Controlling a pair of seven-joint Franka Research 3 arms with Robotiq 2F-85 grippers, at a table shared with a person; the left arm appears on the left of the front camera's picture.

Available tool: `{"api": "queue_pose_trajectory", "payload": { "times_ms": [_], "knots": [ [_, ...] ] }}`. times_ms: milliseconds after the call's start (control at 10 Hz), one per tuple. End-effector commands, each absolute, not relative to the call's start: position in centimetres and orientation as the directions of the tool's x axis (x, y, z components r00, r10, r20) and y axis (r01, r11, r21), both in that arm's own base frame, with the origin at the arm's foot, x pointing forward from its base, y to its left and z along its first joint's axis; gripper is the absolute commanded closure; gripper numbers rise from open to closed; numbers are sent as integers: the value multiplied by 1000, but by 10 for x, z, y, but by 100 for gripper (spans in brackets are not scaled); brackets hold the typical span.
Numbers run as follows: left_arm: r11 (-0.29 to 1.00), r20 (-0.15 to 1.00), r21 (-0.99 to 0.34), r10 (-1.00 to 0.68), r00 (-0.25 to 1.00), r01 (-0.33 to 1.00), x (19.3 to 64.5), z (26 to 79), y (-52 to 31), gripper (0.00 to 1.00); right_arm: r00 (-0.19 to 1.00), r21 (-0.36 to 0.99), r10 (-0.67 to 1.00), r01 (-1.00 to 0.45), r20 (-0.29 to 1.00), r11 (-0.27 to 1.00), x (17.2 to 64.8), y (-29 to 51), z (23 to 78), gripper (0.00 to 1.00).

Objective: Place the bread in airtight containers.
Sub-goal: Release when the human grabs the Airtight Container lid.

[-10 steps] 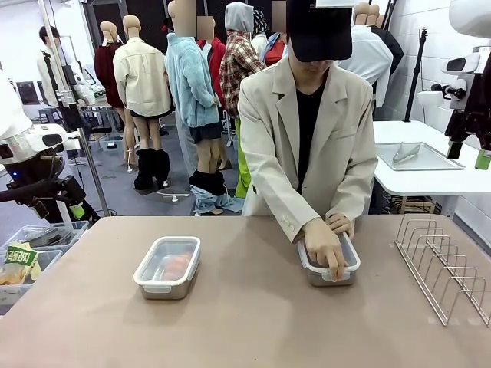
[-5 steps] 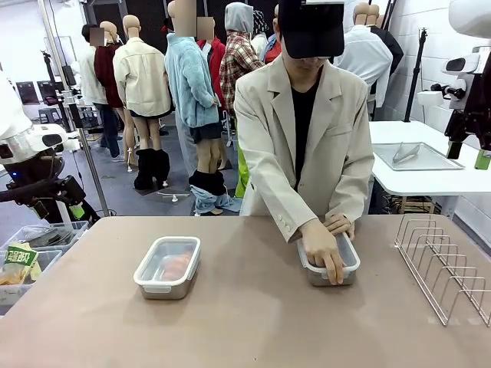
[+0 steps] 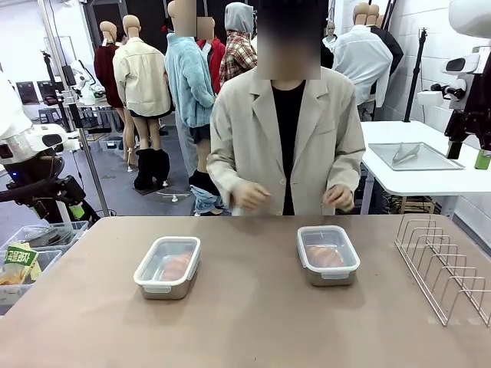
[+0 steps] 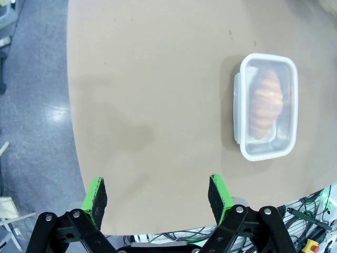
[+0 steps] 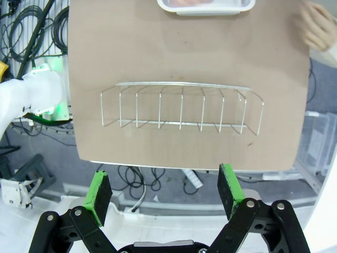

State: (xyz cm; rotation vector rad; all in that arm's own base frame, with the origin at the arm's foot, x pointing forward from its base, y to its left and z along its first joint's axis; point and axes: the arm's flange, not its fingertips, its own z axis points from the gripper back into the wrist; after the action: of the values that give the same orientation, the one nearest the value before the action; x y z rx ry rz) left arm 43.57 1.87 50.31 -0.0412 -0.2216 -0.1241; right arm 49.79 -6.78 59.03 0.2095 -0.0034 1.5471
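Observation:
Two steel airtight containers stand on the brown table, each with a clear lid on: the left container (image 3: 167, 267) and the right container (image 3: 328, 255). A golden ridged bread (image 3: 176, 266) lies under the left lid and another bread (image 3: 325, 255) under the right one. In the left wrist view, the left container (image 4: 266, 106) and its bread (image 4: 265, 101) lie far ahead and to the right of my open, empty left gripper (image 4: 157, 194). My right gripper (image 5: 164, 191) is open and empty, off the table's edge. The right container's rim (image 5: 205, 6) shows at the top of the right wrist view.
A wire rack (image 3: 445, 268) stands at the table's right side, between my right gripper and the right container (image 5: 181, 108). The person stands at the far edge with both hands (image 3: 250, 196) raised off the table. A side table with a steel tray (image 3: 418, 156) is at the back right.
The person has lifted both hands off the right container's lid and stood upright. Neither arm has moved.

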Motion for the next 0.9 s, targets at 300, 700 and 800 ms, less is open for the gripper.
{"api": "queue_pose_trajectory", "payload": {
  "times_ms": [300,700,800],
  "knots": [
    [991,223,-31,-116,968,126,436,504,20,0,34,136,990,-991,135,15,497,-68,591,0],
    [991,223,-31,-116,968,126,436,504,20,0,34,136,990,-991,135,15,497,-68,591,0],
    [991,223,-31,-116,968,126,436,504,20,0,34,136,990,-991,135,15,497,-68,591,0]
  ]
}}
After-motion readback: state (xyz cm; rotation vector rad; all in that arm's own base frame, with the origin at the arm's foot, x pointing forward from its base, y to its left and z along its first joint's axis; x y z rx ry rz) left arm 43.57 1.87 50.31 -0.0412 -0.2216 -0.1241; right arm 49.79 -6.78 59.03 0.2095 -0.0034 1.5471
